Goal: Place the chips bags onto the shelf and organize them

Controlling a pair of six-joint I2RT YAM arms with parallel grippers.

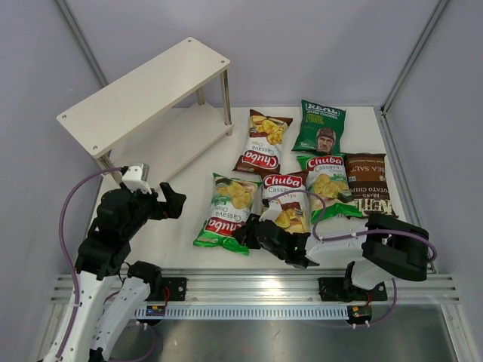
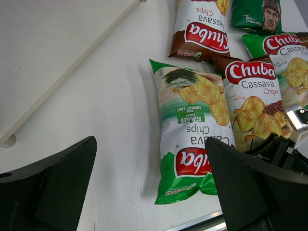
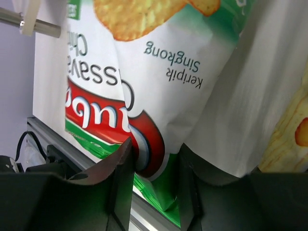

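Right gripper (image 3: 156, 159): the fingers (image 3: 120, 183) pinch the lower corner of one green-white bag (image 1: 226, 207), and the foil creases between them. The rest of this bag lies on the table (image 1: 181, 241), in front of the shelf (image 1: 143, 87) and apart from it. Left gripper (image 1: 172, 202): fingers spread wide, holding nothing, positioned between the shelf and that bag.
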